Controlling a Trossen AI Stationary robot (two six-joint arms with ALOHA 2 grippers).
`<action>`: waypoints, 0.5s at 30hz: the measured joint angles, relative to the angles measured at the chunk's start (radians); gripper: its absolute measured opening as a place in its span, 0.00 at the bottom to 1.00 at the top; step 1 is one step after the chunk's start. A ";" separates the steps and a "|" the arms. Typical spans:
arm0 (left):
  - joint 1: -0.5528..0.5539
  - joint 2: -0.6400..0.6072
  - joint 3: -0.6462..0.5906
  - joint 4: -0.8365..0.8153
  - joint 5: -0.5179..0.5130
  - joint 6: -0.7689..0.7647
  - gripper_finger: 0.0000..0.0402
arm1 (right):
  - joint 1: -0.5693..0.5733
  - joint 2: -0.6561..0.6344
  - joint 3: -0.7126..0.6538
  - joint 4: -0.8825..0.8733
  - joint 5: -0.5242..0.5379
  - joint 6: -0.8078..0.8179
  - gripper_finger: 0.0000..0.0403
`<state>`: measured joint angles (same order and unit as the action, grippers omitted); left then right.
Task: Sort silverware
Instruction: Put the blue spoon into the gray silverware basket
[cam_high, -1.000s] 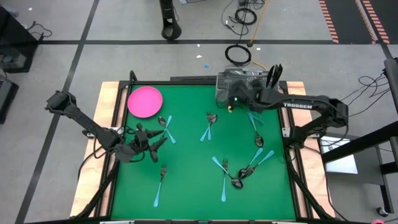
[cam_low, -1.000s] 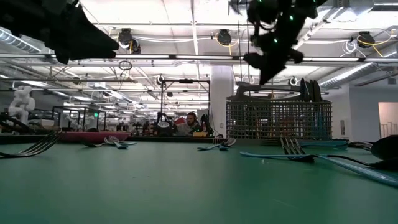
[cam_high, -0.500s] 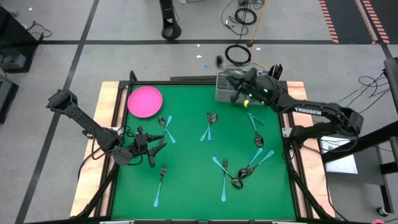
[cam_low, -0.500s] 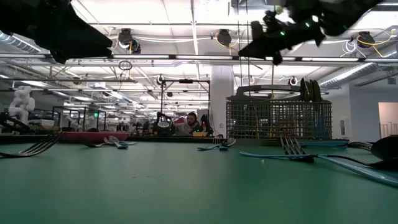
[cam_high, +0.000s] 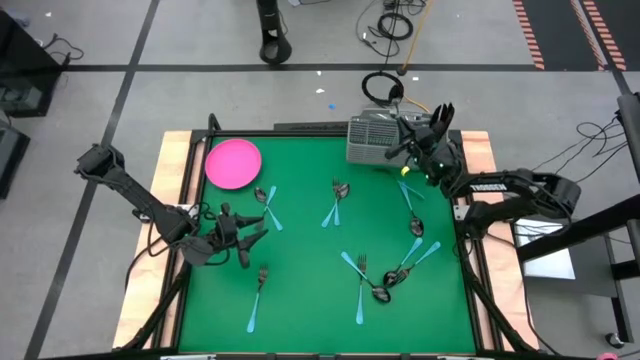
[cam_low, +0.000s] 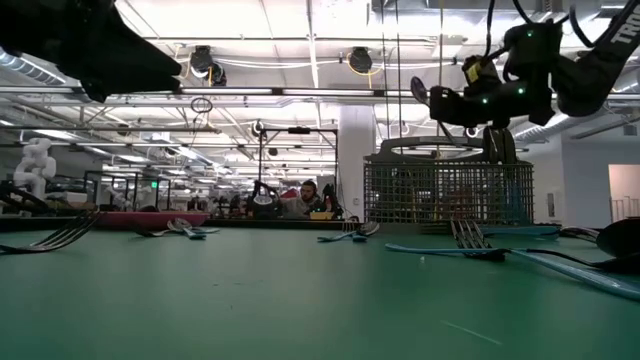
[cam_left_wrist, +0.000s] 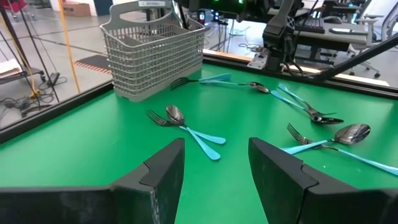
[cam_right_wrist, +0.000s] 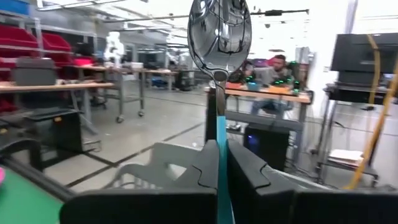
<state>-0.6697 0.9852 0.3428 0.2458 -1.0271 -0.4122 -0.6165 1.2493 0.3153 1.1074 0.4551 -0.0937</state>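
Note:
My right gripper (cam_right_wrist: 221, 163) is up in the air beside the right end of the silver wire-mesh caddy (cam_high: 375, 140) and is shut on a spoon (cam_right_wrist: 219, 37) with a light-blue handle. In the high view this gripper (cam_high: 412, 150) points toward the table's far left. My left gripper (cam_left_wrist: 214, 165) is open and empty, well above the left side of the green table (cam_high: 300, 250). Several loose forks and spoons lie flat on the mat, such as a crossed pair (cam_left_wrist: 186, 127) and a fork (cam_high: 258, 292). My right gripper pinches the spoon's light-blue handle (cam_right_wrist: 221, 146) between its two fingers, which come in about level from the table's right side. The spoon is lifted clear. Its shiny bowl (cam_right_wrist: 219, 31) stands out beyond the fingertips, tilted upward.
A round pink plate (cam_high: 233, 162) sits in the far left corner. Dark utensils stand in the caddy (cam_low: 448, 190) at its right end. More silverware lies near the right edge (cam_high: 412, 250) and centre (cam_high: 337, 203). Bare mat lies in the near left area.
The right gripper, keeping the spoon, has tipped up from pointing down to about level. It first swung toward the far edge over the caddy, then drew back toward the table's right edge beside the caddy's right end.

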 joint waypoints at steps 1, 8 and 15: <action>0.003 0.000 0.000 0.000 -0.001 0.000 0.45 | -0.007 0.004 0.000 0.005 0.018 0.000 0.00; 0.003 0.000 0.000 0.000 -0.003 0.009 0.45 | -0.055 0.058 0.000 0.006 0.074 -0.015 0.00; 0.003 0.000 0.000 0.000 -0.010 0.027 0.45 | -0.059 0.147 0.000 0.005 0.146 -0.022 0.00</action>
<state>-0.6670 0.9852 0.3428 0.2455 -1.0367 -0.3849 -0.6758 1.3968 0.3157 1.1128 0.6013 -0.1159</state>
